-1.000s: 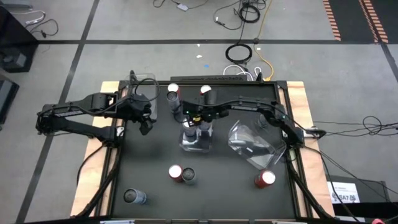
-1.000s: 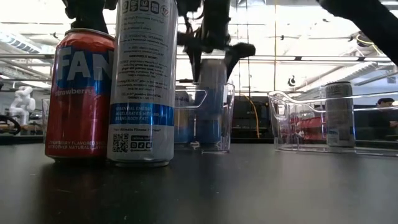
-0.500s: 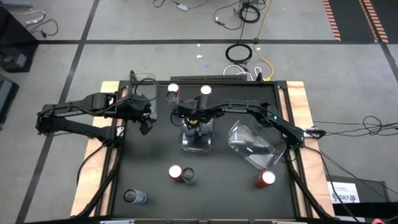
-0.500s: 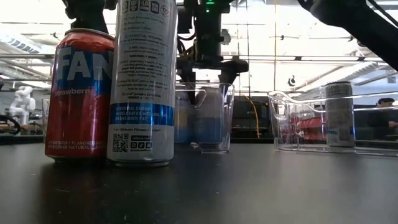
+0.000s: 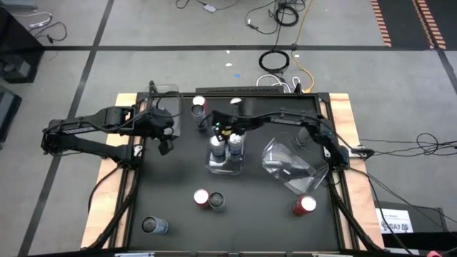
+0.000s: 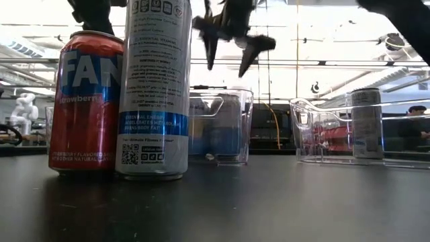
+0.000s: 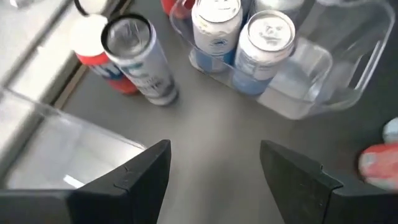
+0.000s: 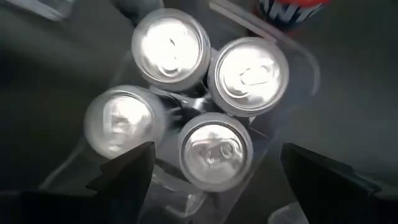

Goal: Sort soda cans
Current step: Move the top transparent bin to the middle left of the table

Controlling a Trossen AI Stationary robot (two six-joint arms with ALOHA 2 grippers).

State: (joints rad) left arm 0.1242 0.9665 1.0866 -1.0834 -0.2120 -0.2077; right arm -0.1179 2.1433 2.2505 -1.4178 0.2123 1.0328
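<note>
Aluminium soda cans (image 8: 214, 109): four upright in the centre clear bin (image 5: 226, 168), others scattered on the table. Rigid, smooth, likely slippery; grip mid-wall. Right gripper (image 6: 228, 50) wide, empty above; left gripper (image 7: 214, 168) parted, empty.

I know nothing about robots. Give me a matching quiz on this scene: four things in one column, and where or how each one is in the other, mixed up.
Things:
1. middle clear bin
2. right tool
3. left tool
4. lone red can

States:
A. open, hanging above the middle bin
B. standing alone at the front right
C. holding four cans
D. open and empty, waiting at the left side

Pairs: 1-C, 2-A, 3-D, 4-B
</note>
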